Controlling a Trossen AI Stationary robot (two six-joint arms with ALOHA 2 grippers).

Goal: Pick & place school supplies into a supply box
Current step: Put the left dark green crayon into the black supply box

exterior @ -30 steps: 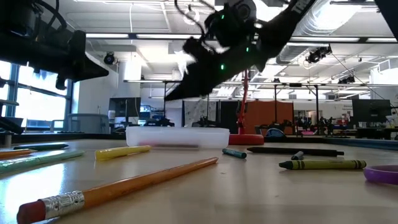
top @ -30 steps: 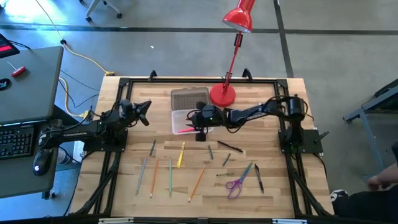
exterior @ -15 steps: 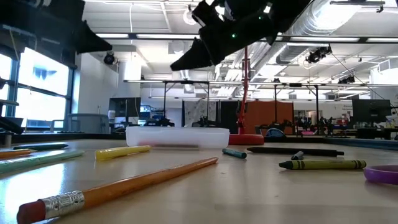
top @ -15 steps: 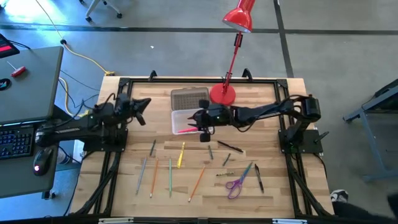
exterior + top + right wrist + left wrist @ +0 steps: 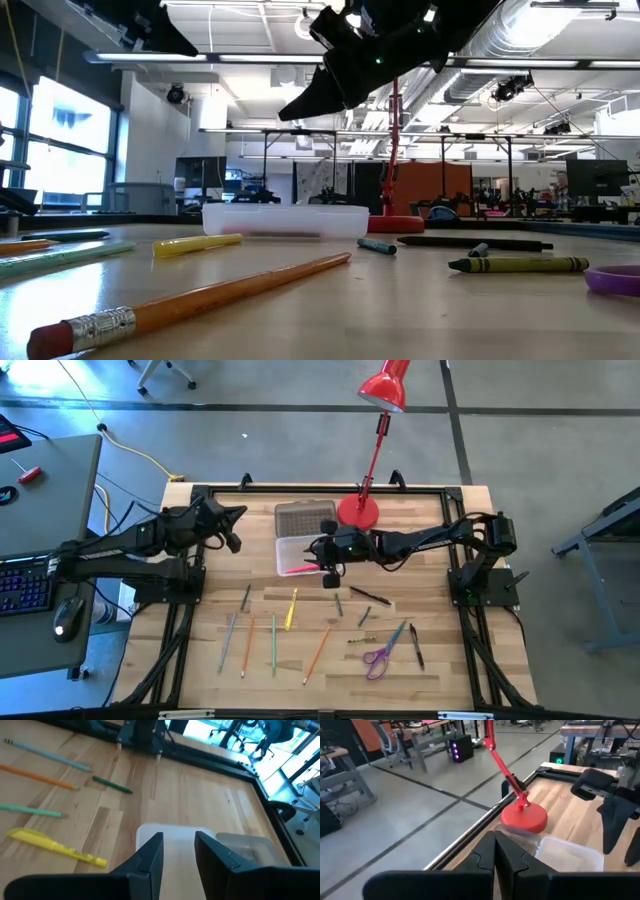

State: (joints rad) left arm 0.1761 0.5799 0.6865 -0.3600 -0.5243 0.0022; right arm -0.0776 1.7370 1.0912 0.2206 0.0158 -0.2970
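Observation:
The clear supply box point(image 5: 298, 554) rests on the far middle of the table, its ribbed lid point(image 5: 305, 518) laid open toward the far edge; a pink-red marker point(image 5: 295, 569) lies inside. My right gripper point(image 5: 322, 552) hovers open above the box's right end, also seen in the right wrist view point(image 5: 178, 837) and the low view point(image 5: 312, 98). My left gripper point(image 5: 236, 525) is shut, raised left of the box point(image 5: 495, 840). Pencils and pens point(image 5: 273, 643), a yellow highlighter point(image 5: 291, 610) and purple scissors point(image 5: 378, 658) lie flat on the near half.
The red lamp's round base point(image 5: 358, 513) stands right beside the lid, its stem leaning toward the far edge. A black frame point(image 5: 320, 488) rims the table. An orange pencil point(image 5: 200, 293) and a green crayon point(image 5: 520, 265) lie near the low camera.
My right gripper has risen from just above the box and stayed over its right end, fingers still apart. My left gripper has lifted and moved toward the far edge and a little toward the box.

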